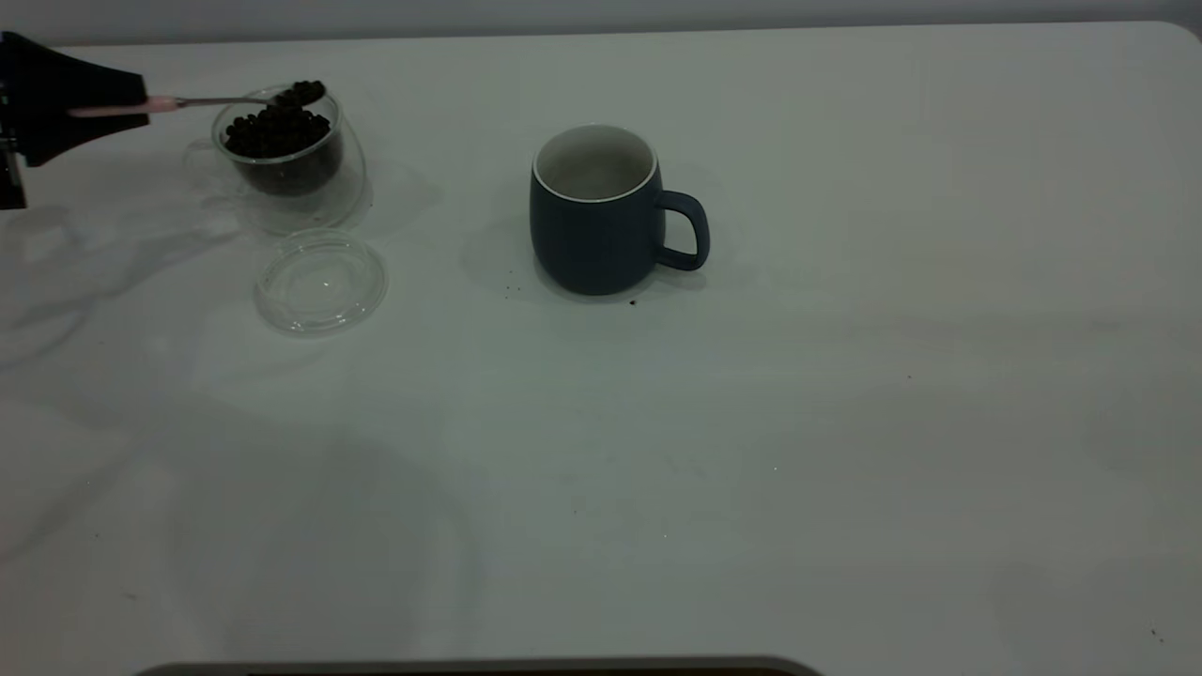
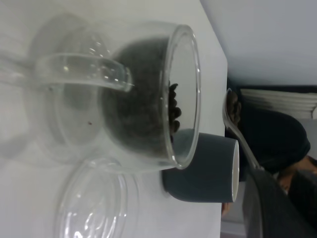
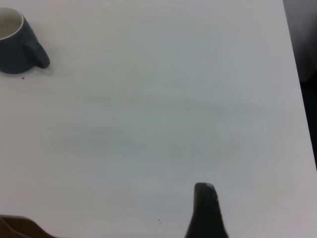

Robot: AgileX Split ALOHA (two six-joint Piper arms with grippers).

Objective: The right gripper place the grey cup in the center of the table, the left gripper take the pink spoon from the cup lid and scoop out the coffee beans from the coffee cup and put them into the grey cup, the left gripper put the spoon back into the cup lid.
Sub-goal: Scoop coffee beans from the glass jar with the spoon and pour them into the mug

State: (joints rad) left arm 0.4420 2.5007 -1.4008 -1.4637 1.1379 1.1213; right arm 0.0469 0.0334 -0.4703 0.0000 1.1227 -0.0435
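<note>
The grey cup stands upright near the middle of the table, handle to the right; it also shows in the right wrist view. The clear coffee cup, full of coffee beans, stands at the far left. My left gripper is shut on the pink spoon and holds it level above the coffee cup's rim, its bowl heaped with beans. The cup lid lies empty in front of the coffee cup. My right gripper hovers over bare table, well away from the grey cup.
A few dark crumbs lie on the table by the grey cup's base. A dark strip runs along the table's near edge. In the left wrist view the grey cup stands beyond the coffee cup and lid.
</note>
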